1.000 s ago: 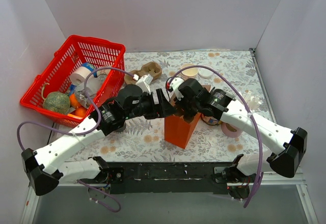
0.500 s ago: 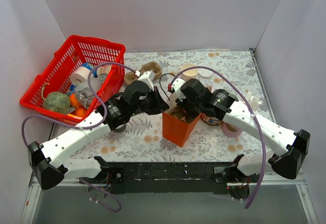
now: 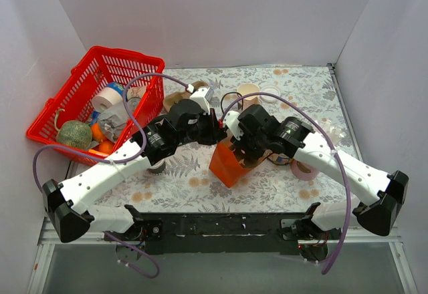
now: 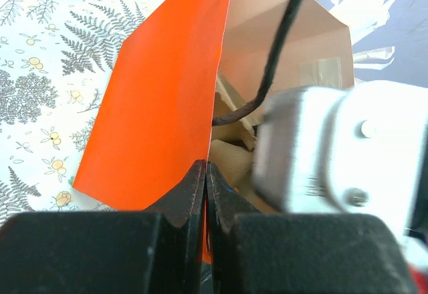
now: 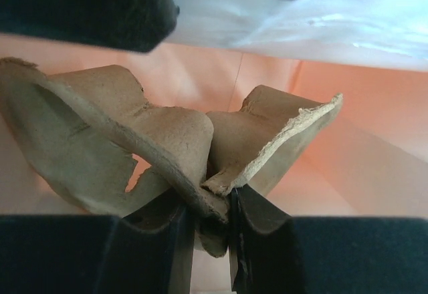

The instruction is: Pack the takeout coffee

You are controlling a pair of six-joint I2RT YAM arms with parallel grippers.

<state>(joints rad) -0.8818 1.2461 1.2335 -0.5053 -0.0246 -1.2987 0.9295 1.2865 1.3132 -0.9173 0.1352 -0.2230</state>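
Inside the orange bag, the right gripper pinches a pulp carrier; the left gripper clamps the bag's rim. Seat the carrier flat with the mouth pulled wide. The takeout coffee stands at the back of the table, behind the grippers.

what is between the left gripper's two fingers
One wall of the orange paper bag, pinched by the left gripper; the left wrist view shows it.
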